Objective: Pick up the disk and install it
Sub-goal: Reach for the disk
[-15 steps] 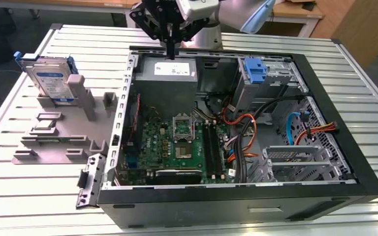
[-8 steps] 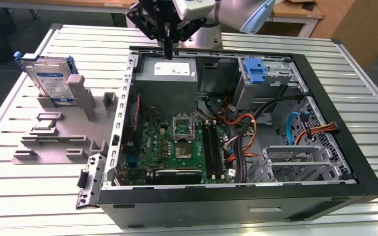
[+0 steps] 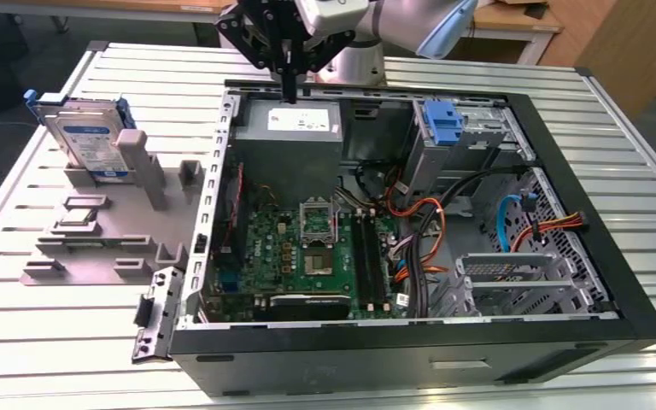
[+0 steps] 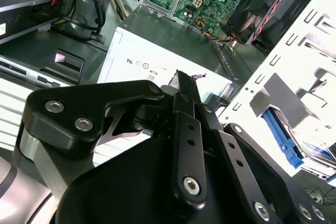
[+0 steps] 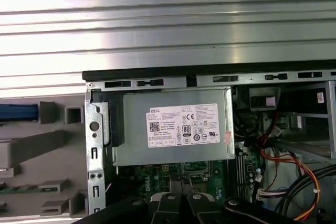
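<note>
Closed on nothing, the gripper [image 3: 290, 94] hangs over the case's [image 3: 419, 352] power supply box [image 3: 291, 126], while the disk [image 3: 83, 137] stands upright in a grey holder [image 3: 100, 231] near the table's [image 3: 32, 342] edge at the exterior view's left.

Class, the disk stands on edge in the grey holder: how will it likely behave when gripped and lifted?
The disk looks metal-bodied, so probably stiff and heavy for its size. Standing on edge in the grey holder, it might tip if pushed sideways. Its blue carrier looks smooth plastic, perhaps slippery.
</note>
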Controlling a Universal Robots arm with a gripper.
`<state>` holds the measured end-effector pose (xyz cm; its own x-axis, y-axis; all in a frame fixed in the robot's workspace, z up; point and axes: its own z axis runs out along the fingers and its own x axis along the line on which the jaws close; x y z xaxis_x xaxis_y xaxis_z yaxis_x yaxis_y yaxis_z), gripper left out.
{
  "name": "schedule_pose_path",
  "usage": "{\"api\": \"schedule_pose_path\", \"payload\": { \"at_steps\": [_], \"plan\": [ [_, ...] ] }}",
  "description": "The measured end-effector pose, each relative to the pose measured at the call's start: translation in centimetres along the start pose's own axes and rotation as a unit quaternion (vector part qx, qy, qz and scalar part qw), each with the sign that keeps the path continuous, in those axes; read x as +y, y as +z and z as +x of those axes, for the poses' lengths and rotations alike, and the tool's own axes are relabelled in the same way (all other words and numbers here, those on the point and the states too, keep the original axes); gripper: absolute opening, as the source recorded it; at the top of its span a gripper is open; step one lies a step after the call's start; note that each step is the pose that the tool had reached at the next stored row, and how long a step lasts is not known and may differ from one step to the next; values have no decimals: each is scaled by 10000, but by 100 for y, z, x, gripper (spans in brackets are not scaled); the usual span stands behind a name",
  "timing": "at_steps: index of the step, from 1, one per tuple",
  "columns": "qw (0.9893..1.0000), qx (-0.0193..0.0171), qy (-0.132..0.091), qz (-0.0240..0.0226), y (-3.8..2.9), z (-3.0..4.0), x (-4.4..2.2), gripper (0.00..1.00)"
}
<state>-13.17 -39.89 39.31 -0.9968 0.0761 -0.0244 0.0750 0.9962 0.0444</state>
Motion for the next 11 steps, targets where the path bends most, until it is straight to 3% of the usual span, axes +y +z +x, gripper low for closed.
{"api": "schedule_pose_path", "payload": {
  "at_steps": [11],
  "plan": [
    [10000,0,1,0,0,27,-2,10]
  ]
}}
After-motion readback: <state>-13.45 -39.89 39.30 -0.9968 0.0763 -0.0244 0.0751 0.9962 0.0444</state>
